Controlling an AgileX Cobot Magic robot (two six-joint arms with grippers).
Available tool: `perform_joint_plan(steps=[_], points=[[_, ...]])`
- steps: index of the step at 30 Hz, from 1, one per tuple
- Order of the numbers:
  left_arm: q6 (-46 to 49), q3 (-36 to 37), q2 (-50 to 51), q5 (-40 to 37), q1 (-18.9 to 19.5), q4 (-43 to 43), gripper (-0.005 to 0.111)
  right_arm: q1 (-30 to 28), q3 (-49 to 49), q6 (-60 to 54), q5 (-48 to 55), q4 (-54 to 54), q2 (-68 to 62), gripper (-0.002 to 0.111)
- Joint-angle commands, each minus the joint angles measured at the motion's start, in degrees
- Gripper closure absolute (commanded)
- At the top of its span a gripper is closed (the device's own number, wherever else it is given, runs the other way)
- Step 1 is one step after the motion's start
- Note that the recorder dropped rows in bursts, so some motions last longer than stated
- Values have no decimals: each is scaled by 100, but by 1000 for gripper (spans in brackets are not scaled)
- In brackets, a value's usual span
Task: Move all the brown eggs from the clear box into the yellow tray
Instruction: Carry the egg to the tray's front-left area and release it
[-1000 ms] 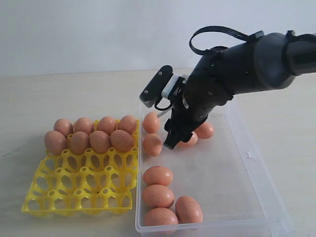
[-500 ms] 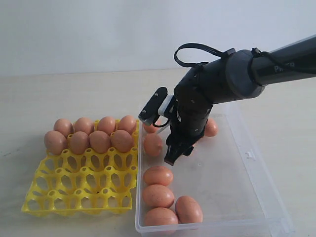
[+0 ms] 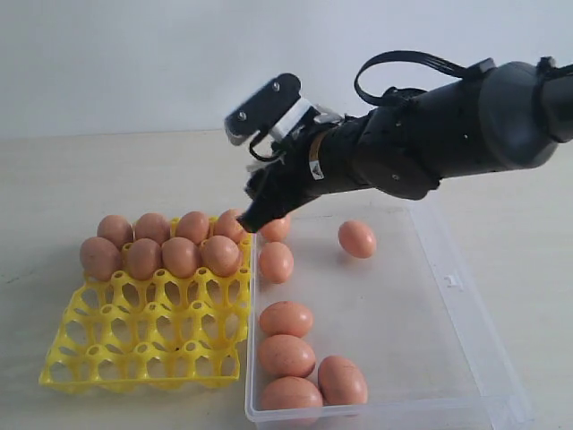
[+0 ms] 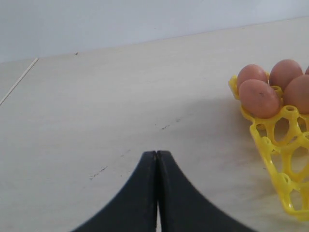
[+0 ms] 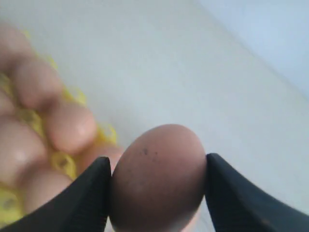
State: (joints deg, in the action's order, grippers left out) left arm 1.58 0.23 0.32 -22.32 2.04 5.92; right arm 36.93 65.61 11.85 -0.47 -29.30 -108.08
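My right gripper (image 5: 158, 186) is shut on a speckled brown egg (image 5: 159, 179), held between both black fingers. In the exterior view this gripper (image 3: 255, 213) hangs above the far left corner of the clear box (image 3: 448, 282), beside the far right corner of the yellow tray (image 3: 143, 354); the held egg is hidden there by the fingers. Several brown eggs (image 3: 179, 255) fill the tray's two far rows. Several more lie in the box, some along its left wall (image 3: 286, 319) and one alone (image 3: 357, 238). My left gripper (image 4: 157, 153) is shut and empty over bare table, left of the tray (image 4: 270, 159).
The tray's near rows of cells (image 3: 148, 331) are unfilled. The box's right third (image 3: 421, 340) holds nothing. The black right arm (image 3: 430, 143) stretches over the far end of the box. Light wooden table (image 3: 54, 197) surrounds both containers.
The right gripper went down among the eggs at the far end of the box, shut on one and rose up and left toward the tray. The lone egg near it shifted slightly.
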Motion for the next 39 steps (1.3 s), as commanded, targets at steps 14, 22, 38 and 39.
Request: perform_joint_plan(steps=[14, 22, 38, 39], points=[[-36, -23, -32, 52, -43, -14, 107, 574, 114, 2084, -4700, -978, -1246, 108], [-36, -23, -32, 52, -43, -14, 107, 574, 502, 3077, -5050, -2069, -1750, 108], [-36, -23, -32, 52, -43, -14, 107, 604, 1483, 4126, -5005, -3330, -2357, 108], [-36, -23, -32, 52, -43, -14, 107, 614, 1543, 4126, -5005, -3346, -2387, 108]])
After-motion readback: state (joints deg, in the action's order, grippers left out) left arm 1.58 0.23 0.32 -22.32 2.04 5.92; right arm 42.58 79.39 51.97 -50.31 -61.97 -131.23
